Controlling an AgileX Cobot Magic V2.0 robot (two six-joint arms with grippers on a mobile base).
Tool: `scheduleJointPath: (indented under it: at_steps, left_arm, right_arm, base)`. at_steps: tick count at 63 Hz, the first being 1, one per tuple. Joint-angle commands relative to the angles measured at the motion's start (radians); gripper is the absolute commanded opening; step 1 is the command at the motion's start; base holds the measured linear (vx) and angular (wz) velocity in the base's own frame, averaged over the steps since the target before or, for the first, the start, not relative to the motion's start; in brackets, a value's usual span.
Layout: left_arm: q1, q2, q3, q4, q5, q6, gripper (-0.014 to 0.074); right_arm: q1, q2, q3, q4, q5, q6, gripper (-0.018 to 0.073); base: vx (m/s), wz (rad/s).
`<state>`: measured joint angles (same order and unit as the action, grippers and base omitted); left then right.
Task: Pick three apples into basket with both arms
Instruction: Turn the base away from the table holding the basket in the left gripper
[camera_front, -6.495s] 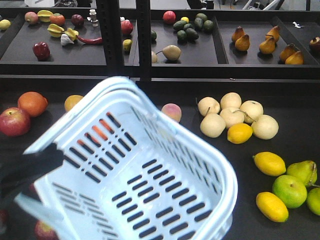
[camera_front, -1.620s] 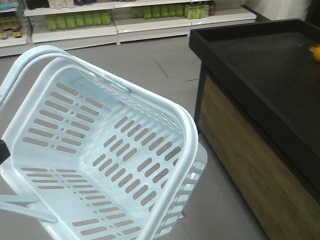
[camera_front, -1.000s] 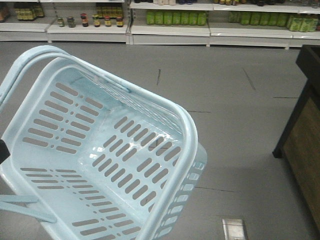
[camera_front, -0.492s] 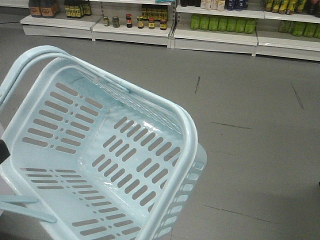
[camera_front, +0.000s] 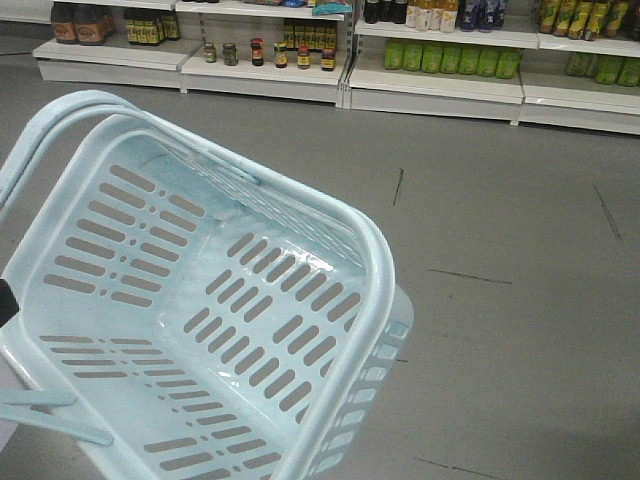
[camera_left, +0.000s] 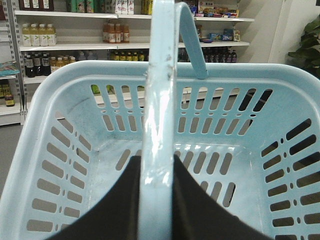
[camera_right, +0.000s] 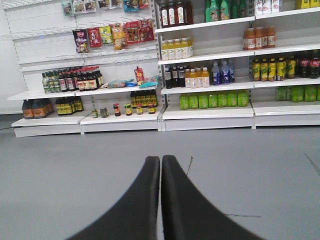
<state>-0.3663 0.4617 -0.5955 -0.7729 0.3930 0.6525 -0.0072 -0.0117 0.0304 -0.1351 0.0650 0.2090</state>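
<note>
The pale blue basket (camera_front: 370, 250) hangs tilted above the grey floor and holds nothing inside. In the left wrist view its swing handle (camera_left: 160, 110) runs straight up between my black fingers (camera_left: 127, 200), so my left gripper (camera_left: 158, 165) is shut on the handle. The slotted basket (camera_left: 75, 90) walls and bottom fill that view. My right gripper (camera_right: 161, 160) is shut with its two fingers pressed together and nothing between them, pointing over bare floor toward the shelves. No apples are in view.
White store shelves (camera_front: 430, 90) with bottles and jars run along the far side; the same shelves (camera_right: 210, 110) show in the right wrist view. Grey floor (camera_front: 520, 300) lies beneath and to the right of the basket.
The whole view has swung away from the fruit counter: the black counter slid out on the right and the shelves came into view. The basket has shifted up and to the left in the frame.
</note>
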Motion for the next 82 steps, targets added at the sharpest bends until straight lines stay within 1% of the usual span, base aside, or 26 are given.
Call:
scheduleJointPath:
  at_steps: [1, 82]
  left_arm:
    - [-0.004, 0.002, -0.029, -0.043, -0.085, -0.013, -0.0006]
    - [-0.004, -0.004, -0.029, -0.043, -0.086, -0.013, -0.0006]
  right_arm:
    - [-0.005, -0.012, 0.011, -0.003, -0.071, -0.008, -0.0005]
    - [-0.005, -0.012, 0.011, -0.003, -0.071, -0.008, -0.0005]
  base:
    - [0.31, -0.14]
    - [0.28, -0.22]
